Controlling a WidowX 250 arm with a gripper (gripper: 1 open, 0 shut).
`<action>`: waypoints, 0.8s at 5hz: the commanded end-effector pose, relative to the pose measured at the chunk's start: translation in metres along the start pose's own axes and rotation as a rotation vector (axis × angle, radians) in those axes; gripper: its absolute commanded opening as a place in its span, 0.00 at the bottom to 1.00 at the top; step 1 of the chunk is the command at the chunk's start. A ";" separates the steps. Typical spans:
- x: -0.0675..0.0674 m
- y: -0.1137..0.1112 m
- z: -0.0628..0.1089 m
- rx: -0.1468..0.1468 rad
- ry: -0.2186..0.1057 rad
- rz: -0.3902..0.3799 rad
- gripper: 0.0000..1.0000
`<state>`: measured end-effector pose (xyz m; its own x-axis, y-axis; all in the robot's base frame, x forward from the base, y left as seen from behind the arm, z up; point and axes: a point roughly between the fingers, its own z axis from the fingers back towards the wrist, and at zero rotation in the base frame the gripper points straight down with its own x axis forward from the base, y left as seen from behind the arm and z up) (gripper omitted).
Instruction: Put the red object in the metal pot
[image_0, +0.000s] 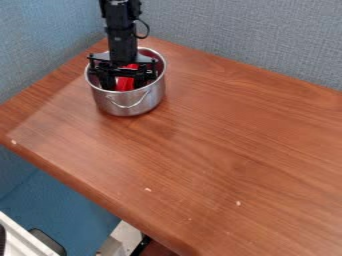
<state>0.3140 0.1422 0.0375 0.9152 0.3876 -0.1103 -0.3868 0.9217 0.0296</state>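
- Blue-grey textured partitions (254, 35) stand behind the table and along its left side in the view, meeting at a corner behind the robot arm (120, 12).
- The brown wood-grain tabletop (214, 140) fills most of the view; its left edge runs diagonally from near the back corner down toward the bottom.
- The shiny stainless-steel pot (130, 101) stands near that back corner, close to both the left edge and the back edge.
- Open tabletop spreads to the right of the pot and in front of it, marked only by a few small pale specks.
- 1 thin wire handle (126, 101) hangs in a curve against the pot's near side.
- The black gripper (123, 73) reaches down from above into the mouth of the pot, its lower parts within the rim, so side room there is limited by the wall.
- The red plastic block (127, 83) is inside the pot, partly hidden by the gripper and the rim.
- The fingers lie over and beside the block; whether they stand apart or clamp it, I cannot tell.
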 end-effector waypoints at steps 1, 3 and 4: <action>-0.003 -0.003 0.014 0.006 -0.055 -0.052 0.00; 0.018 0.015 0.015 0.007 -0.058 -0.070 0.00; 0.018 0.020 0.017 0.007 -0.060 -0.067 0.00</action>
<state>0.3222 0.1589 0.0383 0.9471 0.3055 -0.0983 -0.3049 0.9522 0.0212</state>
